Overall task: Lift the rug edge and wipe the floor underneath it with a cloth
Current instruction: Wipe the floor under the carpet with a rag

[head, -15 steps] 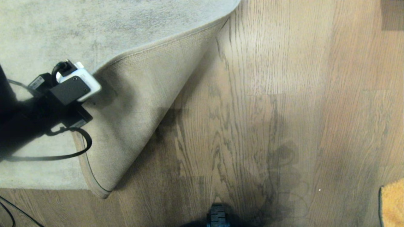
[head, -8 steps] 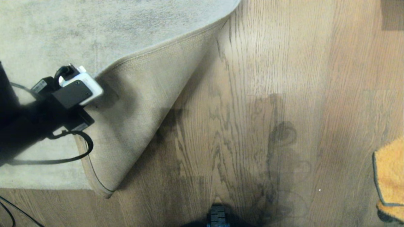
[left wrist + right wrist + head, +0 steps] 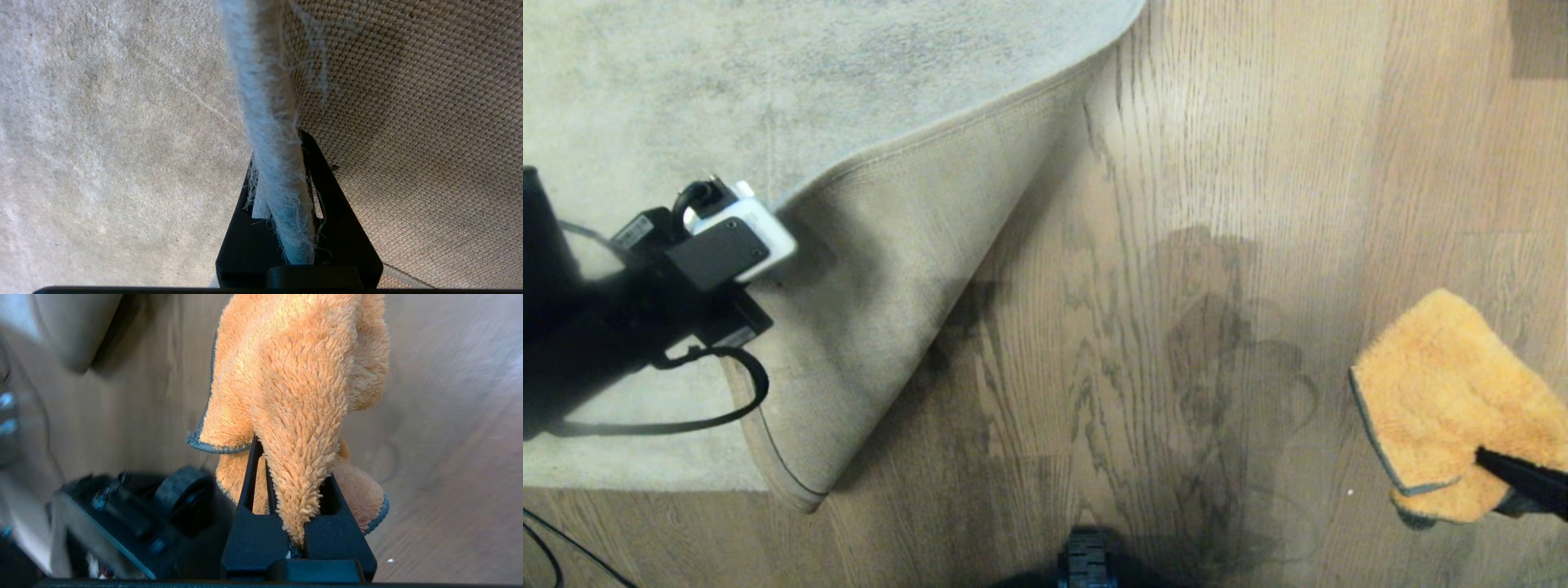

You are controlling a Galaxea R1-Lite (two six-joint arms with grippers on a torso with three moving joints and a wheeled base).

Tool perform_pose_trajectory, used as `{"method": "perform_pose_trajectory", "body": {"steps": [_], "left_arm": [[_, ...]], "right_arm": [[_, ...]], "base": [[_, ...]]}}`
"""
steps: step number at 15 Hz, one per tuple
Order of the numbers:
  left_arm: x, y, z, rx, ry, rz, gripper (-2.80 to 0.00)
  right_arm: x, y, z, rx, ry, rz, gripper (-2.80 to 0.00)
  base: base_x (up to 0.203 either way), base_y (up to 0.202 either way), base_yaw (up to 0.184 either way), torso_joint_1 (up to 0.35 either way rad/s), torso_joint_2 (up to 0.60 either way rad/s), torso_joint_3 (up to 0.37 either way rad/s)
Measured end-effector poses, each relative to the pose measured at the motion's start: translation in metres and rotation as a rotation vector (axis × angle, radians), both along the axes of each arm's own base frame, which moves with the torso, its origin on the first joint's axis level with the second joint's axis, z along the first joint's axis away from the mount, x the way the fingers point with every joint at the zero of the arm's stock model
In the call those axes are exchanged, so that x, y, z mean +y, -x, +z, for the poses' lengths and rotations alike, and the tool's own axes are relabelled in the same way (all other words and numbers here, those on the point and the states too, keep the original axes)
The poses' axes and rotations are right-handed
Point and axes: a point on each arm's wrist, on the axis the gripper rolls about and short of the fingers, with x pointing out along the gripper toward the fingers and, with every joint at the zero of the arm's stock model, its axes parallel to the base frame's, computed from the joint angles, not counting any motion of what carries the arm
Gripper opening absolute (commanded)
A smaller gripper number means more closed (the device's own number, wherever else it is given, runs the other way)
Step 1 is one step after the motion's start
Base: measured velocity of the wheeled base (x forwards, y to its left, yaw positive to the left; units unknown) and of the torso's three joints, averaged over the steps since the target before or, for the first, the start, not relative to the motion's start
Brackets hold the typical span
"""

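The rug edge [image 3: 890,269] is folded up and back, its tan woven backing facing up over the pale rug. My left gripper [image 3: 280,153] is shut on that edge, one black finger on the pile side and one on the backing. In the head view its fingers are hidden under the left wrist [image 3: 719,245]. Bare wood floor [image 3: 1176,245] lies exposed to the right of the fold. The orange fuzzy cloth [image 3: 1445,400] with a grey hem hangs at the right, pinched in my shut right gripper [image 3: 1515,478]. In the right wrist view the cloth [image 3: 298,375] bunches between the fingers of the right gripper [image 3: 294,457].
The robot's base wheel [image 3: 1085,563] shows at the bottom middle and the base [image 3: 135,514] sits close beside the cloth. A black cable [image 3: 727,408] loops off the left wrist over the rug. A dark patch [image 3: 1539,41] marks the far right corner.
The right gripper has brought the cloth in from the right edge, up and leftward over the floor. The left gripper keeps its hold on the rug edge, nearly still.
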Motion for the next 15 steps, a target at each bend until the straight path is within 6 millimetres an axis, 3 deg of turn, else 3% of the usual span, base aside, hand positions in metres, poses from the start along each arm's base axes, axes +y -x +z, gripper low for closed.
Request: {"method": "perform_pose_trajectory", "body": {"steps": [4,8,15], "left_arm": [[0.000,-0.001,-0.001,0.007,-0.001,-0.001,-2.80],[0.000,-0.002,-0.002,0.012,-0.002,0.001,-2.80],[0.000,-0.002,-0.004,0.016,-0.004,0.013,-2.80]], "right_arm": [[0.013,-0.023,-0.003,0.051,0.038,0.116,-2.80],[0.038,-0.056,-0.002,0.056,0.046,0.242,-2.80],[0.119,-0.116,0.000,0.024,0.060,0.382,-2.80]], "base": [[0.000,0.000,0.000,0.000,0.00,0.000],[0.000,0.000,0.000,0.000,0.00,0.000],[0.000,0.000,0.000,0.000,0.00,0.000]]}}
